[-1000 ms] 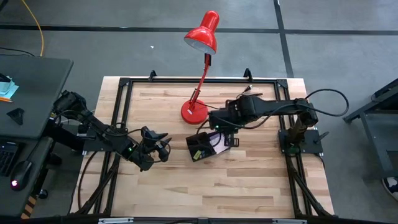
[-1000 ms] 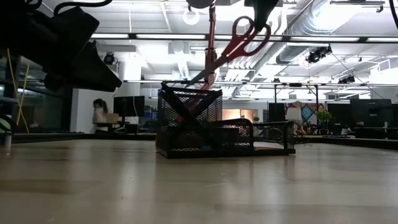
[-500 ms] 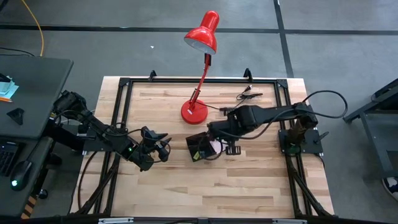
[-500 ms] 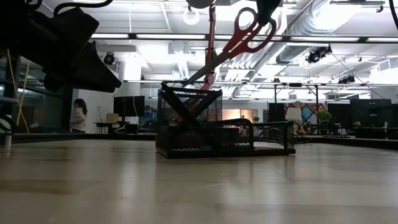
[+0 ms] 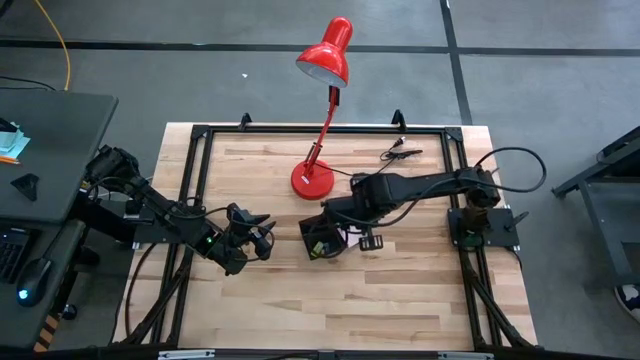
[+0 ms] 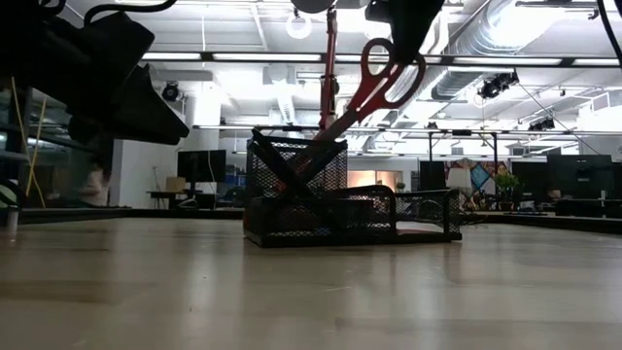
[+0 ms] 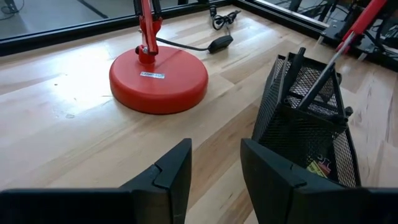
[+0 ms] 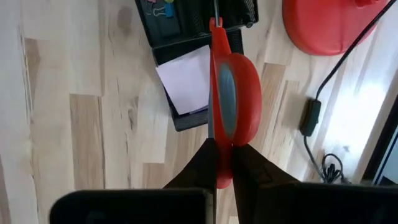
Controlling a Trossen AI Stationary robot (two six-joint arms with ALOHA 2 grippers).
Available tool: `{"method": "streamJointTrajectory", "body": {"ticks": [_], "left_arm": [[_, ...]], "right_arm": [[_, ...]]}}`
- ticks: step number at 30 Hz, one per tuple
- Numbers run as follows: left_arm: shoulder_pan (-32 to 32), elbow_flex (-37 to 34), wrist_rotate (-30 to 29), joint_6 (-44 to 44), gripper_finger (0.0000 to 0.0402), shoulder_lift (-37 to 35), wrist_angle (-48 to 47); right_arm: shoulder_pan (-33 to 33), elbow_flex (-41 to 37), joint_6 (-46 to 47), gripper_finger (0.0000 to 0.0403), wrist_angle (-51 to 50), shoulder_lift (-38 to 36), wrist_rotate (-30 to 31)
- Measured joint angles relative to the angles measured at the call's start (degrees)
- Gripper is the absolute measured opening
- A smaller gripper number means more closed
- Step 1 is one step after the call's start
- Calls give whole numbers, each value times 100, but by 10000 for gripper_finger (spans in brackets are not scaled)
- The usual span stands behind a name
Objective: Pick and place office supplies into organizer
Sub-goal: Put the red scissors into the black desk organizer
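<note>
High view: the right gripper reaches over the organizer at mid-tabletop, near the lamp. The left gripper waits left of the organizer, apart from it.

Low view: the scissors hang tilted, blades down inside the organizer's tall compartment.

Left wrist view: left jaws partly open, holding nothing.

Right wrist view: right jaws clamped on the scissors' red handle; a pale pad lies in the tray.

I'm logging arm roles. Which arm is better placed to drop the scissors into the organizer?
The right: the right gripper is shut on the scissors, blades dipping into the organizer. The left gripper waits empty beside it.
</note>
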Motion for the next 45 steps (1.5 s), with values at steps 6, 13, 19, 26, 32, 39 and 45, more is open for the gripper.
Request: {"method": "streamJointTrajectory", "body": {"ticks": [6, 13, 19, 26, 32, 39, 45], "left_arm": [[0, 0, 42, 7, 127, 0, -34], [0, 0, 42, 4, 127, 0, -102], [0, 0, 42, 2, 127, 0, -122], [0, 0, 42, 2, 127, 0, -144], [0, 0, 47, 0, 127, 2, -161], [0, 0, 85, 0, 127, 9, -210], [0, 0, 90, 0, 127, 9, -222]], "right_arm": [[-41, 0, -132, 11, 0, 43, 12], [74, 0, -515, 8, 165, 39, 321], [86, 0, -1015, 15, 501, 39, 370], [77, 2, -1206, 12, 536, 188, 381], [79, 2, -1340, 22, 553, 399, 652], [81, 2, -1721, 26, 1081, 461, 614], [85, 96, -2006, 76, 1121, 457, 393]]}}
